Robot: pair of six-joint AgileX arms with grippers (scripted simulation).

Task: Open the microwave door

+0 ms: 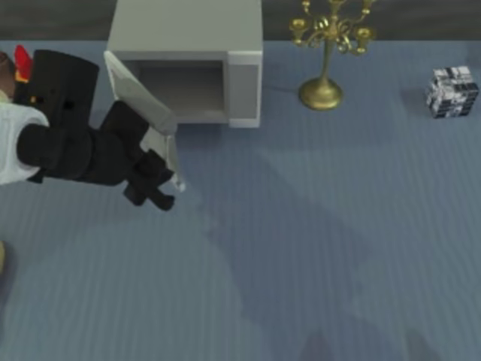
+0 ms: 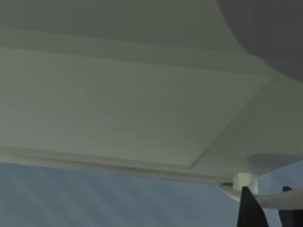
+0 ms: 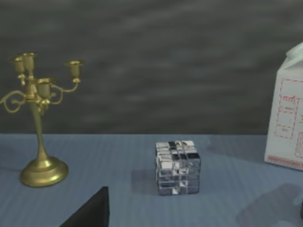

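The light grey microwave (image 1: 188,30) stands at the back of the table, left of centre, with its dark cavity (image 1: 184,86) exposed. The microwave door (image 1: 139,90) is swung out toward the front left, well away from the narrow control panel (image 1: 244,86). My left gripper (image 1: 167,180) is at the door's free edge, shut on the pale bar handle (image 1: 171,162). In the left wrist view the door (image 2: 118,104) fills most of the picture. There the handle (image 2: 279,198) passes between the two black fingers (image 2: 248,210). My right gripper (image 3: 198,217) is outside the top view, open and holding nothing.
A gold candelabra (image 1: 327,45) stands right of the microwave, and a mirrored cube (image 1: 452,92) sits at the far right. The right wrist view shows the candelabra (image 3: 38,118), the cube (image 3: 177,168) and a white carton (image 3: 286,118). A red object (image 1: 21,60) shows at the left edge.
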